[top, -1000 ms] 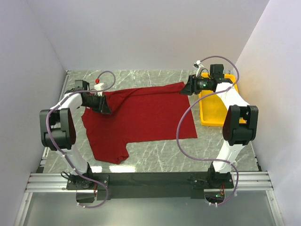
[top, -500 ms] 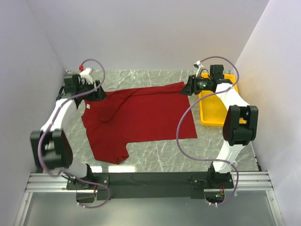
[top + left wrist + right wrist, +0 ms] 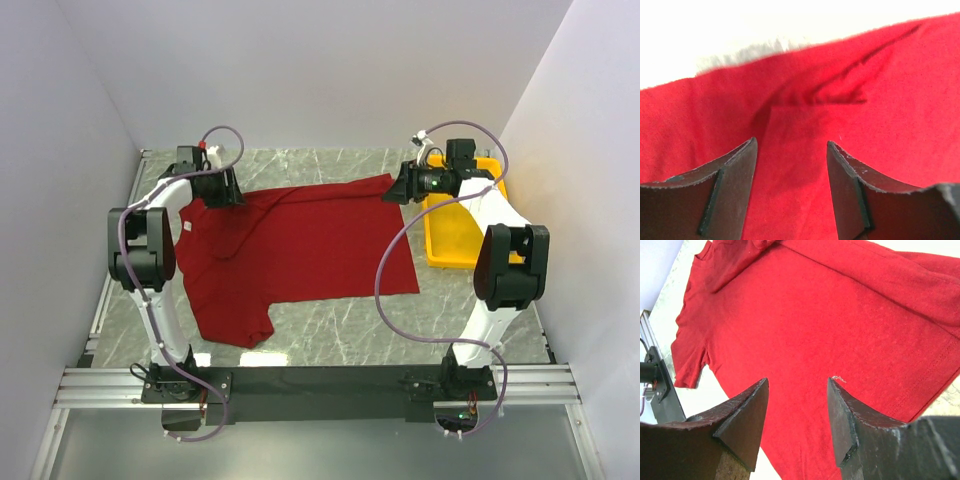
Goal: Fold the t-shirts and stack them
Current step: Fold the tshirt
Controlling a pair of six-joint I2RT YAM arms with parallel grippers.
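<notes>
The dark red t-shirt (image 3: 310,250) lies spread flat across the marble table, with one sleeve toward the near left and a small white tag (image 3: 186,228) at its left edge. A raised crease (image 3: 228,238) runs through the cloth near the collar. My left gripper (image 3: 232,192) hovers open over the shirt's far left edge. In the left wrist view its jaws (image 3: 792,145) stand apart above wrinkled red cloth (image 3: 890,75), holding nothing. My right gripper (image 3: 397,186) is open at the shirt's far right corner. The right wrist view has it (image 3: 797,380) above the spread shirt (image 3: 815,305), empty.
A yellow plastic tray (image 3: 455,240) sits at the right of the table, under the right arm. White walls close in the left, back and right sides. A metal rail (image 3: 320,385) with both arm bases runs along the near edge.
The left gripper let go of the cloth near the collar, then moved a short way toward the back of the table, over the shirt's far left edge. The right arm has not moved.
</notes>
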